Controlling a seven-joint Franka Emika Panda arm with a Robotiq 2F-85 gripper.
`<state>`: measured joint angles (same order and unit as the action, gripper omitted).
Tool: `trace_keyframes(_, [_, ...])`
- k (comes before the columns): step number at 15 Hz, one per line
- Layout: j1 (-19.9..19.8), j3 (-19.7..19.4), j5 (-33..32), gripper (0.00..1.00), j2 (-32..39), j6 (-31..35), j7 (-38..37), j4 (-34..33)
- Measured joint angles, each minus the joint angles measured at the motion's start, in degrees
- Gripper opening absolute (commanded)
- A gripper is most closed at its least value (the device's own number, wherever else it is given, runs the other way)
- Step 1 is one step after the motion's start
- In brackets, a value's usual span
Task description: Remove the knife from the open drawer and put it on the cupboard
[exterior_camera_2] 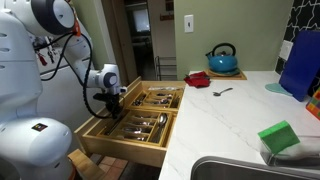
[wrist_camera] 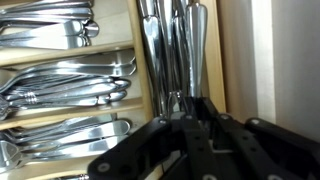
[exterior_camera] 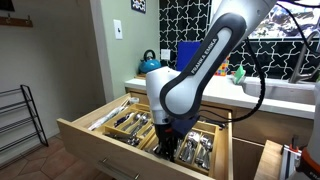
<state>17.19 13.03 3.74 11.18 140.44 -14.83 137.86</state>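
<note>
While the hand (exterior_camera: 168,140) sits low in the open drawer (exterior_camera: 100,146), it is nearly closed. The knife (wrist_camera: 153,55) lies in a long compartment (wrist_camera: 212,60) just ahead of it.

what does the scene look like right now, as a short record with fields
arm: reaching down into the open drawer
pincer: low over a narrow compartment; nearly shut
knife: lying among long silver pieces in that compartment, not lifted
side compartments: forks and spoons
cupboard: white worktop carries a blue kettle, a small utensil and a green sponge
</note>
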Motion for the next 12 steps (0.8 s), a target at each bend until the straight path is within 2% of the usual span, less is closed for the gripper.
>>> trace_keyframes(6, [0.52,0.14,-1.98,0.07,-8.24,-0.07,-6.53,4.62])
trace_keyframes(12, [-0.99,0.16,-3.84,0.07,-17.3,-0.17,-12.54,11.26])
